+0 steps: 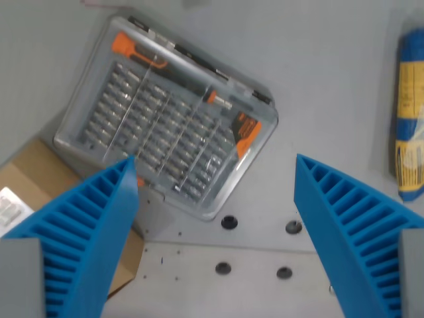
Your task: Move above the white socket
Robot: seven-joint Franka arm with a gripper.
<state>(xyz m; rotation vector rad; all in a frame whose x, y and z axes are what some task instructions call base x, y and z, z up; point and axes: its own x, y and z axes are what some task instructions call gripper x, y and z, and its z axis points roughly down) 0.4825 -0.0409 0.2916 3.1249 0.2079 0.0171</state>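
Our gripper (215, 169) hangs with its blue ribbed fingers (93, 225) spread wide, holding nothing. Ahead of the fingertips we see a clear screwdriver bit case (165, 119) on the grey table (318, 59)

You look down on a flat grey table (331, 79). A clear plastic box of screwdriver bits (169, 119) lies on it, turned at a slant, with orange parts inside. A brown cardboard box (40, 175) sits at the wrist view's left, touching the clear box. A blue and yellow packet (411, 112) lies at the right edge. Small round holes (228, 222) dot the table near the bottom.
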